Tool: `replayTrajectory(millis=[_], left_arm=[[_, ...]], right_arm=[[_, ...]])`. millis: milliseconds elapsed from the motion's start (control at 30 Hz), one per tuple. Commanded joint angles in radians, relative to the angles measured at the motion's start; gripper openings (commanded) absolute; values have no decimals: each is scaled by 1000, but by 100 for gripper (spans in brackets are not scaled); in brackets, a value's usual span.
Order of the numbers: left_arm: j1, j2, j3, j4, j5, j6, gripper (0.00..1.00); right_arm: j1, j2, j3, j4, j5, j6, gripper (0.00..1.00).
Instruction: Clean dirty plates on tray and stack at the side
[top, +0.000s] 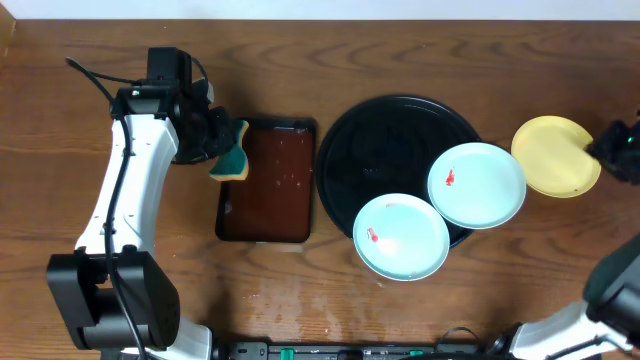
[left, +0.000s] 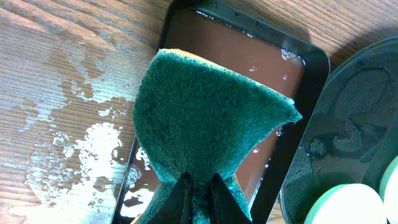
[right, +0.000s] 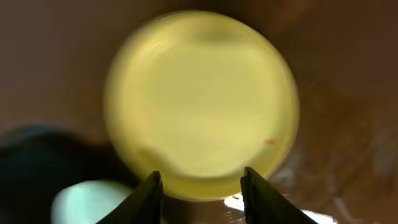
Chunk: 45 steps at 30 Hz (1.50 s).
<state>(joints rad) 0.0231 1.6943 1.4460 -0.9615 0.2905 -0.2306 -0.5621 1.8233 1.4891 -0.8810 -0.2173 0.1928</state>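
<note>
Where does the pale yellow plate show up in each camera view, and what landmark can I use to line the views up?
Overhead: the yellow plate lies on the table at far right, right of the black tray.
Left wrist: not in it.
Right wrist: blurred, filling the centre.
Shared landmark: the black tray, at the right edge of the left wrist view and probably the dark blur at lower left of the right wrist view.

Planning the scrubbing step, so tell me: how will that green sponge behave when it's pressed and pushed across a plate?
The sponge likely squashes easily: it crumples where the left gripper pinches it. Probably light, hanging from that one pinch. It may drip, given water on the table.
</note>
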Motion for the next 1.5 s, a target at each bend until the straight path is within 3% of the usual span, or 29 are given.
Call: replayTrajectory(millis=[0, 200, 400, 667, 867, 1067, 1467], left_arm=[[2, -12, -7, 1, 12, 10, 9], [2, -12, -34, 5, 12, 10, 9], [2, -12, -35, 5, 12, 10, 9], [2, -11, -35, 5, 12, 10, 9], [2, -11, -35, 5, 12, 10, 10], [2, -11, -35, 5, 12, 10, 10], [2, -11, -35, 5, 12, 10, 13]], right_arm=[[124, -152, 68, -154, -106, -14, 41], [386, -248, 62, -407, -94, -21, 40], [614, -247, -6, -504, 42, -56, 46], [733, -246, -202, -355, 109, -54, 40], [734, -246, -352, -185, 111, -59, 18], [734, -246, -486, -32, 111, -59, 27], [734, -246, -632, 100, 51, -60, 20]])
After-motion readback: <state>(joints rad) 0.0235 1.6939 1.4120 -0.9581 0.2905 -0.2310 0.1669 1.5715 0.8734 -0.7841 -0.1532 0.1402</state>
